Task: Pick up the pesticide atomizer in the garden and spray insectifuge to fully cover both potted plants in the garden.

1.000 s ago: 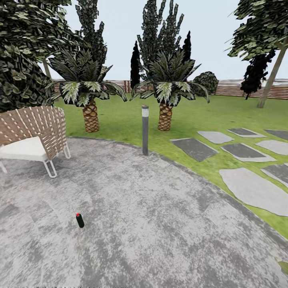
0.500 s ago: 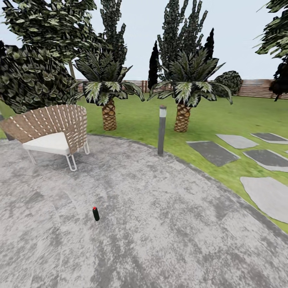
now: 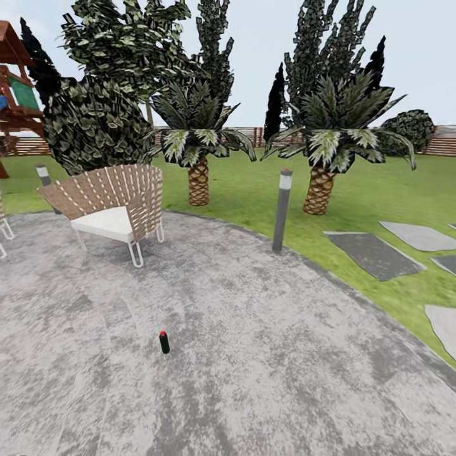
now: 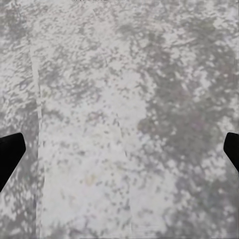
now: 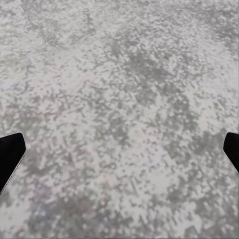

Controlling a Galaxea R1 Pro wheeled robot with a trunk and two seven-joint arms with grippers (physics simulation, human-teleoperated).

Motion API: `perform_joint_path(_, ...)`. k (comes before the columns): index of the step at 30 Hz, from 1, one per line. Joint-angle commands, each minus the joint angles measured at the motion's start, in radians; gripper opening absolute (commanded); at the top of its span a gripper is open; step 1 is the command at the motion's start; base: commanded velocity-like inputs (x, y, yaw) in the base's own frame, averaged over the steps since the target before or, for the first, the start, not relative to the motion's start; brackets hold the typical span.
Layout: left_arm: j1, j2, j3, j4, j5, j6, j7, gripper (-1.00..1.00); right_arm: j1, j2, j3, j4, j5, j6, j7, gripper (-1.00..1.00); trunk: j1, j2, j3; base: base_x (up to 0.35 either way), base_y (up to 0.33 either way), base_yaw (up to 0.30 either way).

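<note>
The pesticide atomizer stands upright on the round grey paved patio, a small dark bottle topped with a red cap, out in the open with bare paving all around it. Well behind it, toward the patio's far left edge, sits a wicker chair with a curved brown woven back, a white seat cushion and thin white metal legs. A grey bollard light rises at the rim of the paving, where the green lawn begins. On the grass beyond stand two palms with scaly trunks, one behind the chair's right side and the other just past the bollard. A big dark broad-leaved bush fills the space behind the chair, and a brown slatted fence runs along the back. Irregular grey stepping stones lie in the lawn to the right. In each wrist view, the left gripper and the right gripper hang over mottled grey paving, the dark fingertips spread to opposite edges of the picture, wide apart with nothing between them.
</note>
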Motion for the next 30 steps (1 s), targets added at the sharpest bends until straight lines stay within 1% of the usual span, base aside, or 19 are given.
perform_joint_path(1, -0.001, 0.000, -0.001, 0.001, -0.002, -0.004, 0.004, 1.00, 0.000, 0.000, 0.000, 0.001, 0.000, -0.003, 0.000, 1.00, 0.000, 0.000, -0.001, 0.235, -0.169, 0.278)
perform_joint_path(30, -0.001, 0.000, -0.002, 0.001, -0.001, -0.004, 0.004, 1.00, 0.000, 0.000, 0.000, 0.001, 0.000, -0.003, 0.002, 1.00, 0.000, 0.000, -0.001, 0.235, -0.172, 0.278)
